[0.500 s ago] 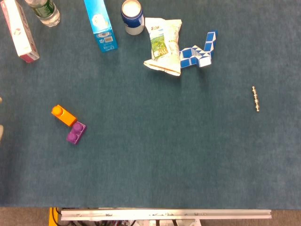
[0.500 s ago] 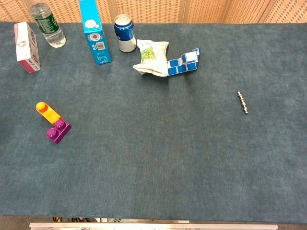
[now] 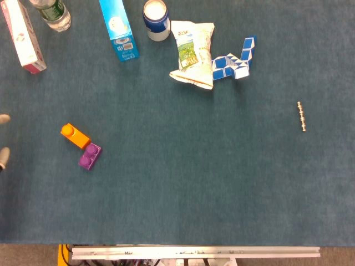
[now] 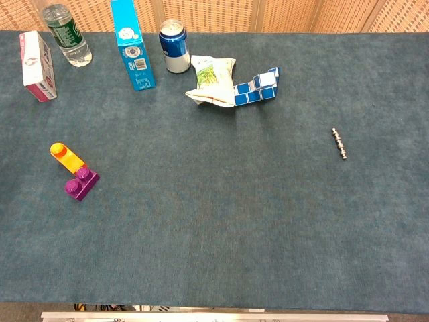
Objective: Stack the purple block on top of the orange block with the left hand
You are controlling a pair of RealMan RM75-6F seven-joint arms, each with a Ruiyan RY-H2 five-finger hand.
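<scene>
The purple block (image 3: 89, 156) lies on the table touching the near-right end of the orange block (image 3: 75, 136), the pair running on a diagonal away to the left. Only two fingertips (image 3: 3, 118) of the left hand (image 3: 3, 141) show at the head view's left edge, apparently apart and holding nothing. The block lies to that hand's right; the right hand is unseen.

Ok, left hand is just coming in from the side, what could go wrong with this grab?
The purple block lies touching the orange block, so closing fingers may shove both. The left hand shows only fingertips at the edge of the head view, making alignment hard to judge. Both blocks lie skewed, so seating the studs may need a turn.
</scene>
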